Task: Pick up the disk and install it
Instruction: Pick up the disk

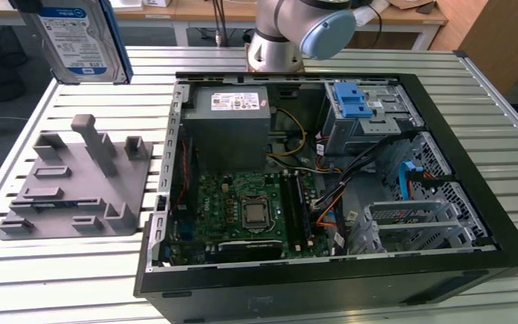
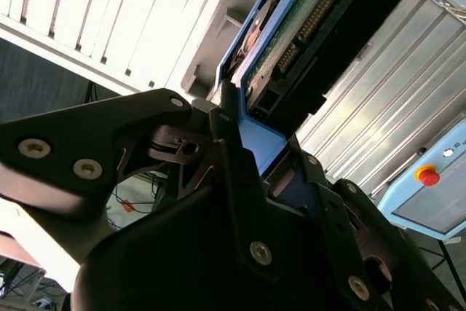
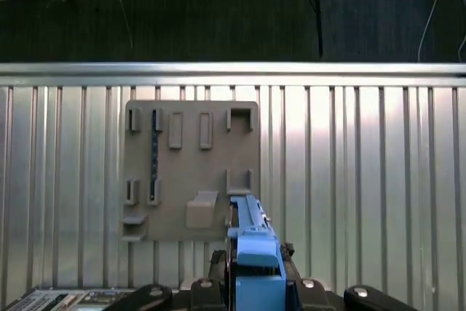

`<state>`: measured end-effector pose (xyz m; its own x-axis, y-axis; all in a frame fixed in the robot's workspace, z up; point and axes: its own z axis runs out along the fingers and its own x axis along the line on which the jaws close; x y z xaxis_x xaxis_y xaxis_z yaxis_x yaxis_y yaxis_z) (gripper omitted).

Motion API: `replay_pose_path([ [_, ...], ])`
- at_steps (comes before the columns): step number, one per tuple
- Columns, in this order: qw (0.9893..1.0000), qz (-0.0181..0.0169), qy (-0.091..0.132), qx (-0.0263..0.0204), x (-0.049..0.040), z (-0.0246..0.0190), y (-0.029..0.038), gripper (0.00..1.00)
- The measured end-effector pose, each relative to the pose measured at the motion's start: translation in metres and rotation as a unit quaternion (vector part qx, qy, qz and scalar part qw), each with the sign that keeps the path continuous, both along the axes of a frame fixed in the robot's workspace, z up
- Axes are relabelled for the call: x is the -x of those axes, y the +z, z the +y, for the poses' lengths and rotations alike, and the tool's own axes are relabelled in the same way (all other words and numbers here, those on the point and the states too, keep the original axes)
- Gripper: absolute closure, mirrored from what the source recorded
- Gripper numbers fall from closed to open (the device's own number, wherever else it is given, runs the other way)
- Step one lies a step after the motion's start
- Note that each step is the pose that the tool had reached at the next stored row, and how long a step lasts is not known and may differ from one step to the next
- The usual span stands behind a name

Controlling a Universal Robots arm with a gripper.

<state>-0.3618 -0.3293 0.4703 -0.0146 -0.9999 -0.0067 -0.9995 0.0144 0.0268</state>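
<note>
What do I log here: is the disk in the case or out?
Out. The gripper is shut on the disk, held in the air outside the case.

Open computer case (image 1: pixel 331 283), disk (image 1: pixel 77 42) aloft, grey fixture (image 1: pixel 70 185)

1. The disk (image 1: pixel 77 37) is sporting a bright blue frame, white-and-blue label.
2. The bench (image 1: pixel 61 270) is showing silvery slat stripes.
3. The fixture (image 1: pixel 75 182) is looking plain grey.
4. The hand (image 2: pixel 256 147) is looking black.
</note>
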Motion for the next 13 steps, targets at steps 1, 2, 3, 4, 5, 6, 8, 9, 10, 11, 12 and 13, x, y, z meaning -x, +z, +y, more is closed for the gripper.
replay_pose_path([
  [1,1.0000,0.0000,0.000,0.0000,0.0000,0.0000,0.0017,0.64],
  [2,1.0000,0.0000,0.000,0.0000,0.0000,-0.0001,0.0024,0.64],
  [3,1.0000,0.0000,0.000,0.0001,0.0000,-0.0006,0.0026,0.64],
  [4,1.0000,0.0000,0.000,0.0001,0.0000,-0.0015,0.0025,0.64],
  [5,1.0000,0.0000,0.000,0.0001,0.0000,-0.0034,0.0026,0.64],
  [6,1.0000,-0.0001,0.000,0.0001,0.0000,-0.0062,0.0026,0.64],
  [8,1.0000,-0.0001,0.000,0.0001,0.0000,-0.0126,0.0025,0.64],
  [9,1.0000,-0.0001,0.000,0.0001,-0.0001,-0.0153,0.0025,0.64],
  [10,1.0000,0.0000,0.000,0.0001,-0.0008,-0.0173,0.0025,0.64],
  [11,1.0000,0.0000,0.000,0.0001,-0.0024,-0.0186,0.0025,0.64],
  [12,1.0000,0.0001,0.000,0.0002,-0.0059,-0.0194,0.0026,0.64],
  [13,1.0000,0.0002,0.000,0.0002,-0.0095,-0.0199,0.0025,0.64],
])
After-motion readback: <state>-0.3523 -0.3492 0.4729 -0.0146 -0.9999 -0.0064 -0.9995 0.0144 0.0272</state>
